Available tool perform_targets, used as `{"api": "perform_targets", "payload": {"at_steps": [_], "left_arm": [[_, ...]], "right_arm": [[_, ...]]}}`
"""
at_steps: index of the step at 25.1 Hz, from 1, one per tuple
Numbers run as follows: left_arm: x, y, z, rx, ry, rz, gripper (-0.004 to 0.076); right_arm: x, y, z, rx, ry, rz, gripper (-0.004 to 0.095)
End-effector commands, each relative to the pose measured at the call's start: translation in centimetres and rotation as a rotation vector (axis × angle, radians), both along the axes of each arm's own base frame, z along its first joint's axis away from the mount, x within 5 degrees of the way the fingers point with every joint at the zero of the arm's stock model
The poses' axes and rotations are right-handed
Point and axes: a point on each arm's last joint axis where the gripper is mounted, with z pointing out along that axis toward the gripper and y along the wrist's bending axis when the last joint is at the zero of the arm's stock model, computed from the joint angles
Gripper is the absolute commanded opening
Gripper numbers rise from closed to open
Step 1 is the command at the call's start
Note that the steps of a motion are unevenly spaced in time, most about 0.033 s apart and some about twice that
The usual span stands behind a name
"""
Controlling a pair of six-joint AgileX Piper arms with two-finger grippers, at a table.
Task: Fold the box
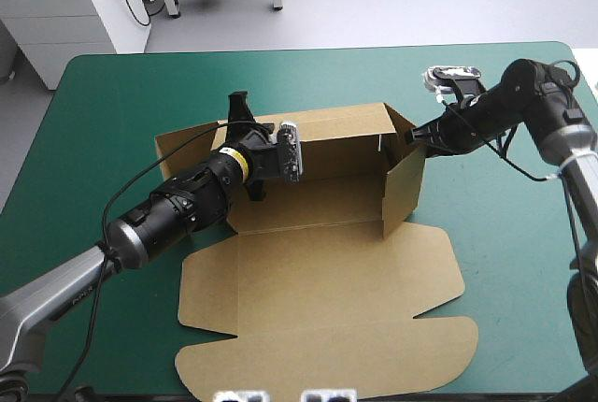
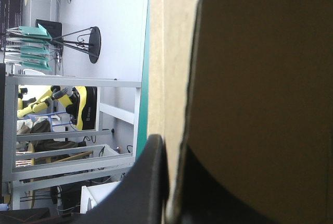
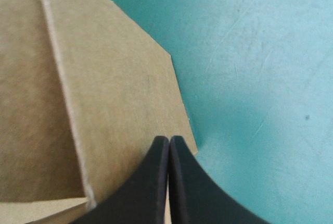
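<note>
We see the brown box (image 1: 341, 154) around the middle of the tabletop (image 1: 121, 103), which has a teal-green cover. The box is only half made. Its back wall and its right wall (image 1: 404, 187) stand up, while the wide lid (image 1: 327, 327) lies flat and reaches close to the near edge of the tabletop. One more flap (image 1: 187, 145) lies flat toward the left edge.

The left gripper (image 2: 171, 148) is clenched on the board at the left end of the box. In the left wrist view one black finger (image 2: 148, 182) stands on one side of the sheet and the other finger is on the other side, so the board is pinched between them.

The right gripper (image 3: 169, 143) is at the upper far corner of the right wall. Its two black fingers come nearly together in one point. A thin pale line of board shows between them, so we read it as grasping the box too.

The only writing we can find is some small white lettering on the grey part of the left arm (image 1: 65, 299), and it is too small for us to read. A yellow ring (image 1: 234, 161) goes around the wrist of the same arm.
</note>
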Motion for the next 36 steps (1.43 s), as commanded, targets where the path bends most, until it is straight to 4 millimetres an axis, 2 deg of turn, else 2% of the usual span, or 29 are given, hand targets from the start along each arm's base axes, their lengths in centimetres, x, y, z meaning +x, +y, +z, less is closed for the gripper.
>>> {"api": "perform_targets", "payload": {"at_steps": [1,3,7,9,10,13,14,15,17,19,23,27,31,36], "left_arm": [[-0.3,0.6,1.7,-0.041,-0.019,0.039,-0.0008],[-0.3,0.6,1.7,-0.043,-0.018,0.039,-0.0008],[-0.3,0.6,1.7,-0.043,-0.018,0.039,-0.0008],[-0.3,0.6,1.7,-0.044,-0.018,0.038,-0.0008],[-0.3,0.6,1.7,-0.044,-0.018,0.038,-0.0008],[-0.3,0.6,1.7,-0.044,-0.019,0.037,-0.0008],[-0.3,0.6,1.7,-0.044,-0.019,0.037,-0.0008],[-0.3,0.6,1.7,-0.044,-0.019,0.037,-0.0008],[-0.3,0.6,1.7,-0.045,-0.019,0.036,-0.0008],[-0.3,0.5,1.7,-0.048,-0.021,0.031,-0.0008],[-0.3,0.3,1.9,-0.064,-0.032,0.01,-0.0008],[-0.3,0.3,1.9,-0.068,-0.035,0.005,-0.0008],[-0.3,0.3,1.9,-0.071,-0.029,0.009,-0.0008],[-0.5,0.1,1.6,-0.132,0.027,0.025,-0.0008]], "right_arm": [[-2.7,0.1,2.1,0.036,-0.232,0.057,-0.002],[-3.7,0.2,0.4,0.057,-0.295,0.083,-0.002],[-5.8,0.6,-1.6,0.119,-0.492,0.106,-0.0019],[-6.6,0.7,-2.9,0.147,-0.518,0.103,0.0013],[-7.0,0.7,-3.8,0.138,-0.505,0.123,0.0079],[-7.6,0.9,-4.6,0.116,-0.499,0.199,0.0303],[-7.7,1.0,-4.6,0.111,-0.505,0.234,0.0399],[-7.9,1.3,-4.5,0.117,-0.521,0.282,0.056],[-7.9,1.4,-4.3,0.124,-0.548,0.305,0.0673],[-7.6,1.5,-4.3,0.121,-0.576,0.32,0.0736],[-6.9,1.9,-4.5,0.148,-0.619,0.341,0.0746],[-6.4,3.2,-5.3,0.127,-0.614,0.337,0.0746],[-5.7,4.5,-5.8,0.043,-0.65,0.272,0.0746],[-5.4,4.8,-5.6,-0.009,-0.681,0.196,0.0741]]}}
